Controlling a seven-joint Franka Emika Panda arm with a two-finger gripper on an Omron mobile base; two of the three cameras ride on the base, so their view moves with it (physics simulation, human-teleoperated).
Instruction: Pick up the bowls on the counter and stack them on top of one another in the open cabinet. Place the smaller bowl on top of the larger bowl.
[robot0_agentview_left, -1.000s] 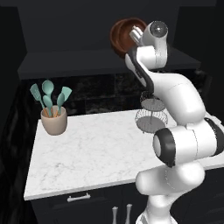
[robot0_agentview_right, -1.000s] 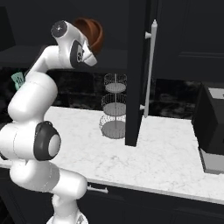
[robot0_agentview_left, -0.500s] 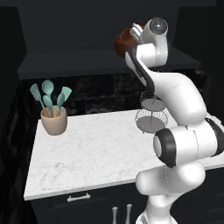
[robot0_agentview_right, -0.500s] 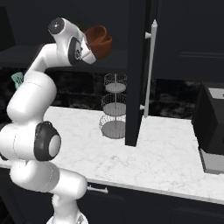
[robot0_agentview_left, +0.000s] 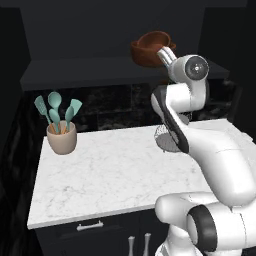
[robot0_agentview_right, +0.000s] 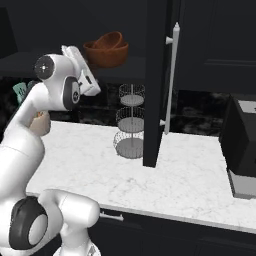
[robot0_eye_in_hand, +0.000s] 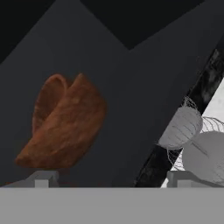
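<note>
Two reddish-brown bowls sit nested on the shelf of the open cabinet (robot0_agentview_left: 100, 67) (robot0_agentview_right: 30, 60). The smaller bowl (robot0_agentview_left: 156, 38) (robot0_agentview_right: 111, 39) (robot0_eye_in_hand: 47, 101) lies tilted inside the larger bowl (robot0_agentview_left: 146, 56) (robot0_agentview_right: 106, 55) (robot0_eye_in_hand: 70, 131). My gripper (robot0_agentview_left: 165, 54) (robot0_agentview_right: 71, 51) (robot0_eye_in_hand: 113, 178) hovers just in front of them, open, its fingertips wide apart with nothing between. The bowls are a short way beyond the tips. The white marble counter (robot0_agentview_left: 115, 170) (robot0_agentview_right: 190, 185) lies below.
A beige crock with teal spatulas (robot0_agentview_left: 61, 137) stands at the counter's left. A three-tier wire stand (robot0_agentview_right: 131, 122) (robot0_agentview_left: 167, 137) sits under the cabinet. The open black cabinet door (robot0_agentview_right: 155, 80) hangs to the right of the bowls. A dark appliance (robot0_agentview_right: 242, 145) stands at far right.
My gripper has opened and let go of the nested bowls, which now rest on the shelf. The hand has drawn back a little from the shelf.
</note>
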